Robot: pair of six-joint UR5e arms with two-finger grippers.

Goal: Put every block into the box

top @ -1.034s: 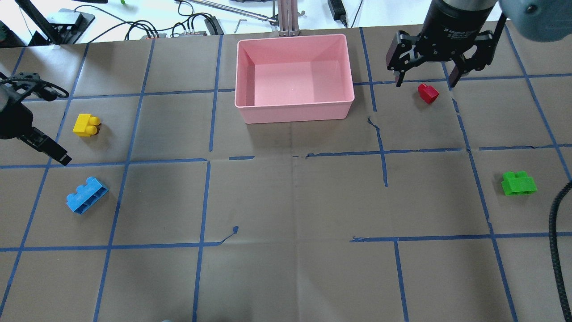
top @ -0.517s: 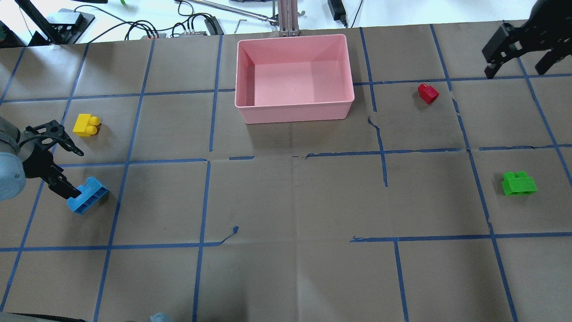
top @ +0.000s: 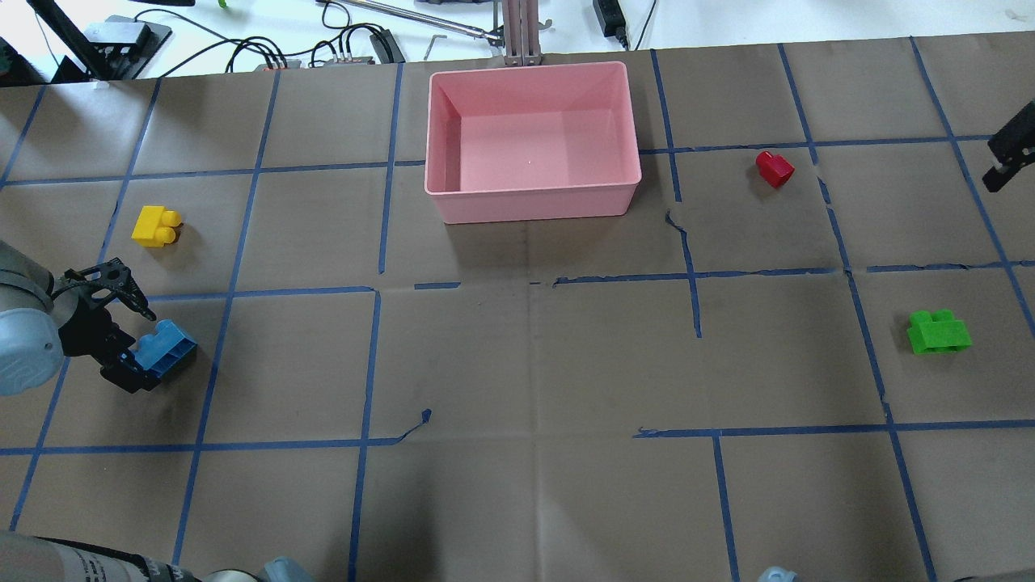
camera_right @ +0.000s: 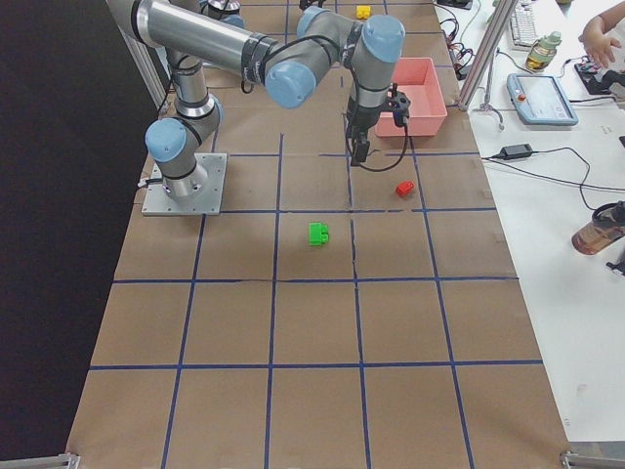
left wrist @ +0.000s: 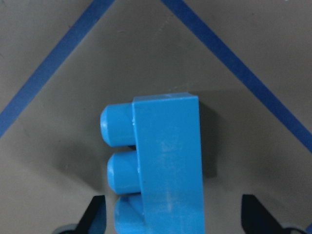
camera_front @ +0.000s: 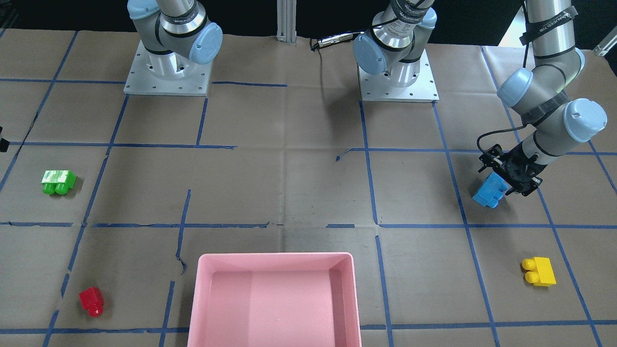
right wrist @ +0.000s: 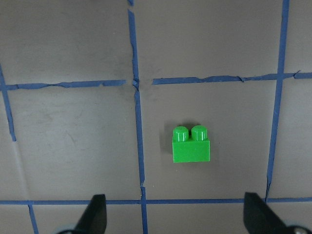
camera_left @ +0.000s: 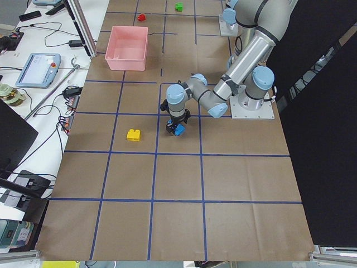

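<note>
The light blue block (top: 168,347) lies at the near left, between the open fingers of my left gripper (top: 142,346). The left wrist view shows the blue block (left wrist: 161,165) between the two fingertips, with a gap at the right one. My right gripper (right wrist: 174,217) is open and empty, high above the green block (right wrist: 191,145); only one of its fingers (top: 1003,160) shows at the overhead view's right edge. The green block (top: 938,331) sits at the right. The red block (top: 775,168) sits right of the pink box (top: 534,206), which is empty. The yellow block (top: 156,225) lies at the far left.
Brown paper with a blue tape grid covers the table. An aluminium post (top: 517,32) stands just behind the box. Cables and devices (top: 348,44) lie beyond the far edge. The two arm bases (camera_front: 166,72) are at the robot's side.
My left gripper has come down and toward the robot, from beside the yellow block to astride the blue block. My right gripper has swung from over the red block out to the right edge.
</note>
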